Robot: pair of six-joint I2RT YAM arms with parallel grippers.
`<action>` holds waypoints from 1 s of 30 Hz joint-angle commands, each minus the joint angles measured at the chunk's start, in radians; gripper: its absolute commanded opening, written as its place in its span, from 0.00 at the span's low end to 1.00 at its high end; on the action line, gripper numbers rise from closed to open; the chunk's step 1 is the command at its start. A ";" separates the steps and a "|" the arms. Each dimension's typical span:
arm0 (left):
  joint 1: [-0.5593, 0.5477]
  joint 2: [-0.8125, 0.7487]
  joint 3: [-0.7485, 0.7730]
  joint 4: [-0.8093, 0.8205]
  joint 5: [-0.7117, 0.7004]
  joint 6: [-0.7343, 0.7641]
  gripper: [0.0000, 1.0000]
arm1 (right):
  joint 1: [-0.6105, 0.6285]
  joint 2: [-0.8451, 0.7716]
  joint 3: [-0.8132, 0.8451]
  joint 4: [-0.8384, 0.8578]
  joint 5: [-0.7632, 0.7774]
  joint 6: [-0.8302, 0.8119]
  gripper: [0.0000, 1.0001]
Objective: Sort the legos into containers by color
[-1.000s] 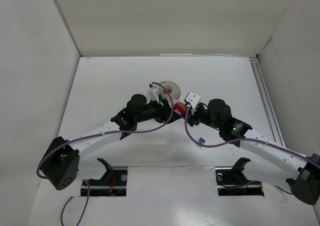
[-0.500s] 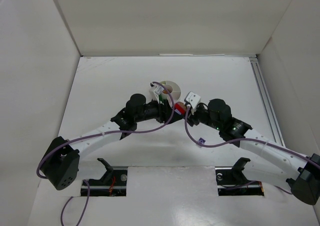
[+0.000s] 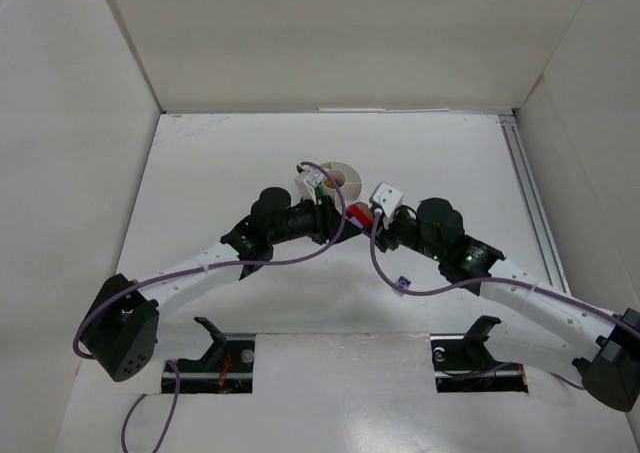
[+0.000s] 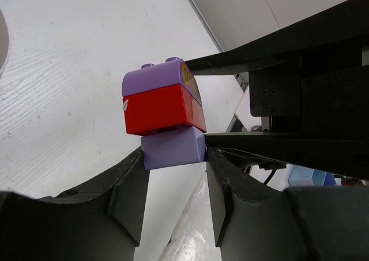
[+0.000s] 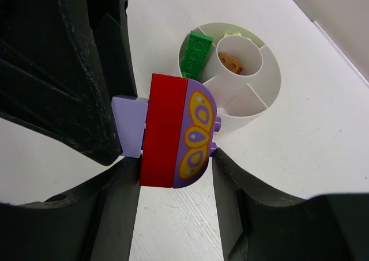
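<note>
Left wrist view is showing the left pincer (image 4: 176,174) squeezing a light purple brick (image 4: 173,147) at the bottom of a little stack. The right pincer (image 5: 176,163) is squeezing the red brick (image 5: 164,137) and the painted purple brick (image 5: 199,134) stuck on it, so the arms are likely getting ready to pull them apart. Close by, the white dish (image 5: 249,102) is holding a dark green brick (image 5: 196,53) in one wedge and an orange-brown brick (image 5: 233,62) in the middle. One small purple brick (image 3: 403,283) is lying on the counter (image 5: 300,157). Sorting is looking only partly done.
</note>
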State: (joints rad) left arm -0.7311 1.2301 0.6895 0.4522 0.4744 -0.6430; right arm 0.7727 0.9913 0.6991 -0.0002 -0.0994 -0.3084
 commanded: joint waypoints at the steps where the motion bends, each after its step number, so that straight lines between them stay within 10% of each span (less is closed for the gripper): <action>1: -0.010 -0.052 0.016 0.048 0.023 -0.010 0.21 | 0.008 -0.016 0.005 0.048 0.049 0.028 0.26; 15: -0.001 -0.182 -0.077 -0.207 -0.131 -0.001 0.22 | -0.119 0.023 0.094 0.005 0.250 0.068 0.24; 30: 0.009 0.244 0.451 -0.478 -0.470 0.034 0.27 | -0.225 -0.082 0.074 -0.156 0.291 0.049 0.25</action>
State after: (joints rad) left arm -0.7246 1.4376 1.0397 0.0425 0.0814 -0.6167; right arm 0.5655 0.9409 0.7452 -0.1406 0.1646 -0.2626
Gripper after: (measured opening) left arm 0.366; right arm 0.540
